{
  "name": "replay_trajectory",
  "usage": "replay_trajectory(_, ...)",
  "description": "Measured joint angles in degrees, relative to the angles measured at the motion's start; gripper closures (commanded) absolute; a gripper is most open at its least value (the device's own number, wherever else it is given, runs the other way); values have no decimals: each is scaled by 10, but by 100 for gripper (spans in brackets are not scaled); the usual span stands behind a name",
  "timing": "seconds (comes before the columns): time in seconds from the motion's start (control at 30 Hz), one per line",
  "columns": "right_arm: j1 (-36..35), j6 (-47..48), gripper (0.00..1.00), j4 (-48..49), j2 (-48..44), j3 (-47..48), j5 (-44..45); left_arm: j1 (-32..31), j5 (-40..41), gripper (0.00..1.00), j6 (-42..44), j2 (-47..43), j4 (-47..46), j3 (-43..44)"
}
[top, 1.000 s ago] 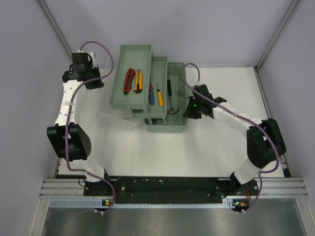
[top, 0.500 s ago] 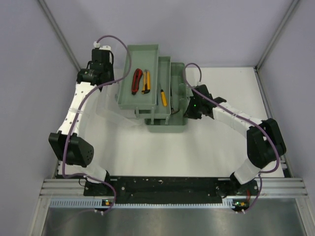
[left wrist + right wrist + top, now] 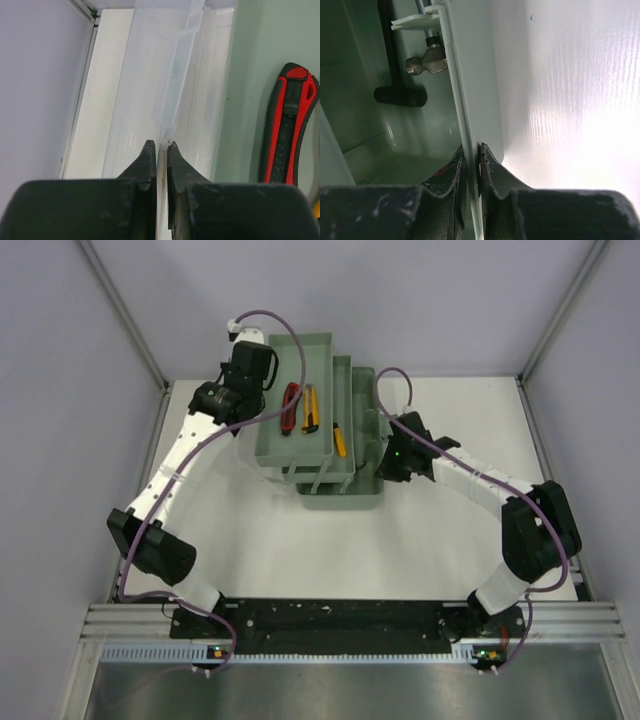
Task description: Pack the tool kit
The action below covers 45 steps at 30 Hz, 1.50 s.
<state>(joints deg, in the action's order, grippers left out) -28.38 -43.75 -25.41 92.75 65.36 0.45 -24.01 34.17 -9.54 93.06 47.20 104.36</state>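
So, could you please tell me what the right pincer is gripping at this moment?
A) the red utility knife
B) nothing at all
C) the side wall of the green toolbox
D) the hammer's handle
C: in the right wrist view the right pincer is closed on the thin edge of the toolbox wall, with the hammer lying untouched inside.

Open table (image 3: 300, 550) in front of toolbox (image 3: 340, 498), left wall (image 3: 70, 390) close — perhaps tight
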Motion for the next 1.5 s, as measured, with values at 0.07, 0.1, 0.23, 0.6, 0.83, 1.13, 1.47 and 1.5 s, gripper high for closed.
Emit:
replay_trajectory(0.07, 0, 0, 89, 0, 0, 0, 1, -14, 18, 100, -3, 1, 0, 0)
replay_trajectory(0.1, 0, -1, 89, 0, 0, 0, 2, -21, 28, 100, -5, 1, 0, 2)
replay_trajectory(0.23, 0, -3, 89, -5, 3, 5, 1, -53, 64, 100, -11, 5, 0, 7)
replay_trajectory(0.6, 0, -2, 89, -35, 22, 33, -6, -107, 122, 100, -12, 23, 0, 23)
replay_trajectory(0.83, 5, -1, 91, -42, 41, 54, -28, -116, 136, 100, -12, 30, 0, 29)
replay_trajectory(1.13, -22, -30, 93, -25, 98, 113, -51, -116, 165, 100, 15, 39, -4, 46)
replay_trajectory(1.47, -76, -92, 81, 23, 142, 142, -95, -117, 184, 100, 50, 44, -13, 46)
replay_trajectory(1.5, -79, -97, 81, 30, 144, 142, -104, -118, 182, 100, 50, 45, -15, 45)
